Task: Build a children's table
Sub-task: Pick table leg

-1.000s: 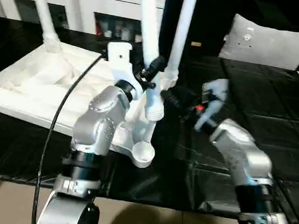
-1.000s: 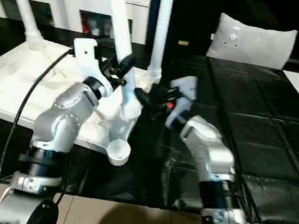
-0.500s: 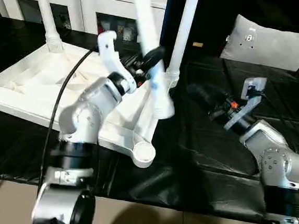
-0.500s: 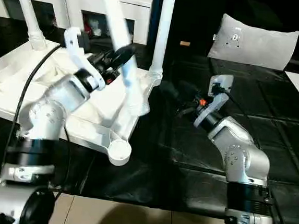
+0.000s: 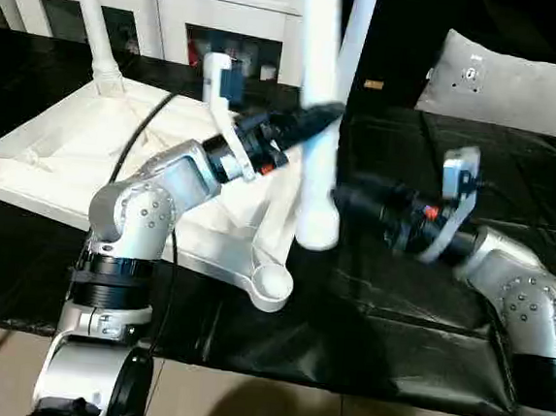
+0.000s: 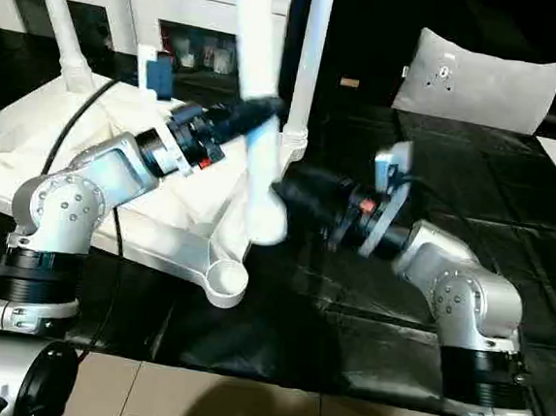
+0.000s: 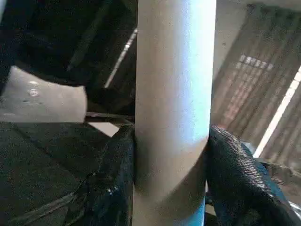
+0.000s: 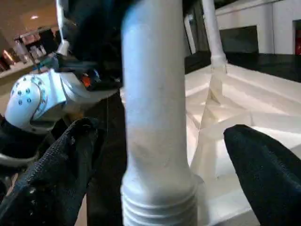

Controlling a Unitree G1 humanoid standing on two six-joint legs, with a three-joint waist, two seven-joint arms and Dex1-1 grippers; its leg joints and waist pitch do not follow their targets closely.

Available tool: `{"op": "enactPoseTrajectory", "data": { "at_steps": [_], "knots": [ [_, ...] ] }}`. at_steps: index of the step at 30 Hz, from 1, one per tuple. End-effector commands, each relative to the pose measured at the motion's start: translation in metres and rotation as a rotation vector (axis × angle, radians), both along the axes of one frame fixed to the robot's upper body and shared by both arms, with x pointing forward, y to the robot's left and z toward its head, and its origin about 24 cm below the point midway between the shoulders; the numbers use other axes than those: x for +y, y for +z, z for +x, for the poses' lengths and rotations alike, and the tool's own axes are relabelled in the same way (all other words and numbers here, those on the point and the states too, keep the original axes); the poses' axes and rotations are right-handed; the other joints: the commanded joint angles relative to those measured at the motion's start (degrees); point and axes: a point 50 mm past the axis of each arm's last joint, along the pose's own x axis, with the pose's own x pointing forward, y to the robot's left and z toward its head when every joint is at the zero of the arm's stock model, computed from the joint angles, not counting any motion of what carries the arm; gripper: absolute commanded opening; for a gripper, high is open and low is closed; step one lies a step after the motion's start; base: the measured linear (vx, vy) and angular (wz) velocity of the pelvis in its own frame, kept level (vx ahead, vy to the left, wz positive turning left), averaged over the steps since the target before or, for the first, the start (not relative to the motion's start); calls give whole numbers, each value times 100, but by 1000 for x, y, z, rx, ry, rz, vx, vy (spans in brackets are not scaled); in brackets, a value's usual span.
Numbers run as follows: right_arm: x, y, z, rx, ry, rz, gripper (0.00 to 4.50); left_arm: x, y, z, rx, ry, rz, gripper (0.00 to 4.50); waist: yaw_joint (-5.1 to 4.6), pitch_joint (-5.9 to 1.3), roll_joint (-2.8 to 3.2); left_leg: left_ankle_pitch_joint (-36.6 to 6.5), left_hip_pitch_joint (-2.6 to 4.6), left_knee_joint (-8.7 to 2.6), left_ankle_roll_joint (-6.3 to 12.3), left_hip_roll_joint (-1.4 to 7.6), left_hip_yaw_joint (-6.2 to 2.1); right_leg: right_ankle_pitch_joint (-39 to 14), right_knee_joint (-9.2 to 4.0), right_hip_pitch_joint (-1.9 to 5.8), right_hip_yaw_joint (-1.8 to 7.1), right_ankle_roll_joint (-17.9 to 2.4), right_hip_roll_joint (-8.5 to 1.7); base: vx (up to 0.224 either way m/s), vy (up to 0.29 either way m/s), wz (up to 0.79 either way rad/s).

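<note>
The upturned table top (image 5: 96,168) lies at nine o'clock, its near socket (image 5: 273,284) empty. The left gripper (image 5: 310,123) clamps the leg (image 5: 314,153) upright, probably for seating. The right gripper (image 8: 155,155), wider than before, now brackets the leg's threaded end at three o'clock.

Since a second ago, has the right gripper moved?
Yes. The right gripper pulled back toward the grey cushion, then returned beside the held leg, jaws open.
</note>
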Motion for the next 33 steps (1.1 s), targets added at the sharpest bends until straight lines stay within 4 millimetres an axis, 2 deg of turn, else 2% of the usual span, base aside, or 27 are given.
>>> {"op": "enactPoseTrajectory", "data": {
  "at_steps": [1,2,3,7,9,15,18,21,23,26,29,31,33],
  "knots": [
    [1,3,1,-23,14,-25,433,-6,7,-6,-49,-58,1,185,18,-396,11,-13,-32,-372,258,298,-32,-629,-431,415,320,-1065,-514,0,0,0],
    [2,2,2,-20,11,-35,423,-7,7,-7,-55,-66,2,185,5,-398,-30,0,-43,-375,252,305,-32,-632,-426,424,319,-1060,-515,0,0,0],
    [2,2,2,-20,11,-35,423,-7,7,-7,-55,-66,2,185,7,-397,-7,28,-42,-374,249,299,-33,-634,-420,421,319,-1066,-515,0,0,0],
    [10,-5,2,-10,43,-69,378,-9,6,-9,-63,-78,10,185,-1,-393,-22,31,-46,-372,253,293,-31,-706,-428,421,318,-1022,-511,0,0,0],
    [12,-7,4,-11,32,-84,374,-10,5,-10,-64,-84,12,185,-1,-395,-15,25,-38,-373,238,302,-31,-728,-429,409,319,-1013,-513,0,0,0],
    [16,-8,6,-14,31,-87,327,-12,4,-13,-72,-103,12,185,0,-401,-17,73,-38,-367,263,301,-27,-542,-408,413,324,-1047,-509,0,0,0],
    [16,-8,6,-16,34,-88,292,-13,4,-13,-73,-102,14,185,1,-400,-17,50,-40,-368,270,298,-27,-607,-417,419,322,-1040,-512,0,0,0],
    [17,-9,5,-17,41,-91,282,-13,3,-12,-77,-99,18,185,-1,-396,-19,29,-43,-370,265,301,-27,-646,-421,419,323,-1025,-511,0,0,0],
    [18,-10,4,-17,45,-92,254,-14,3,-12,-78,-99,19,185,0,-398,-19,41,-38,-369,265,302,-27,-649,-420,416,324,-1014,-512,0,0,0],
    [18,-10,4,-20,49,-89,240,-14,1,-13,-79,-97,33,185,2,-404,-10,53,-45,-365,270,299,-28,-601,-411,423,323,-1019,-511,0,0,0],
    [19,-11,5,-26,39,-89,211,-14,-1,-12,-81,-76,52,185,-3,-402,-11,43,-36,-368,267,304,-26,-605,-416,414,324,-1029,-514,0,0,0],
    [21,-11,6,-35,25,-95,205,-15,-2,-12,-79,-64,52,185,-10,-396,-39,30,-36,-373,257,306,-26,-646,-423,414,321,-1011,-509,0,0,0],
    [21,-11,6,-36,24,-95,197,-15,-2,-12,-78,-62,51,185,-3,-399,-37,54,-41,-373,249,304,-28,-674,-413,418,324,-995,-517,0,0,0]
  ]
}}
